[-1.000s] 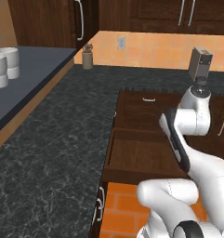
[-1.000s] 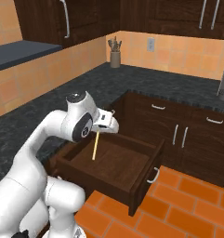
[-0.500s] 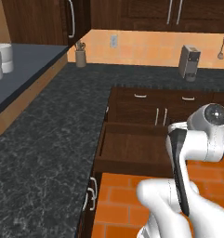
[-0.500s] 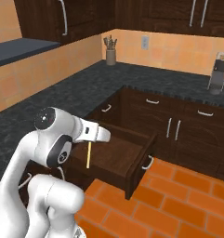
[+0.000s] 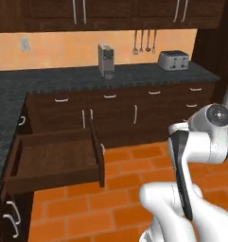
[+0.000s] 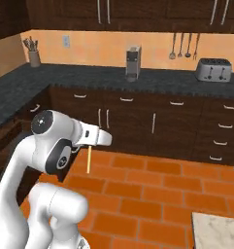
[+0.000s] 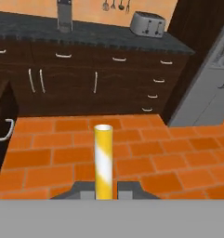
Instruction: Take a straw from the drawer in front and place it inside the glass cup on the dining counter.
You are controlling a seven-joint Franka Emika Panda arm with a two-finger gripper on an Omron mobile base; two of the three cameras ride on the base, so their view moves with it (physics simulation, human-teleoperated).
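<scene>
Straw (image 7: 103,160) sitting pinched in closed gripper (image 7: 103,194), hanging upright over brick floor. Carrying step now, drawer (image 5: 54,160) left open. Needing dining counter (image 6: 218,231) approach, then glass cup hunt.

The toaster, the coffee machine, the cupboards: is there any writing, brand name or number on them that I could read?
None: no word, number or sign can be read anywhere.
The toaster: plain metal, no label.
The coffee machine: no brand visible.
The cupboard fronts: bare dark wood with handles.
The straw: yellow and white stripes, no print.
</scene>
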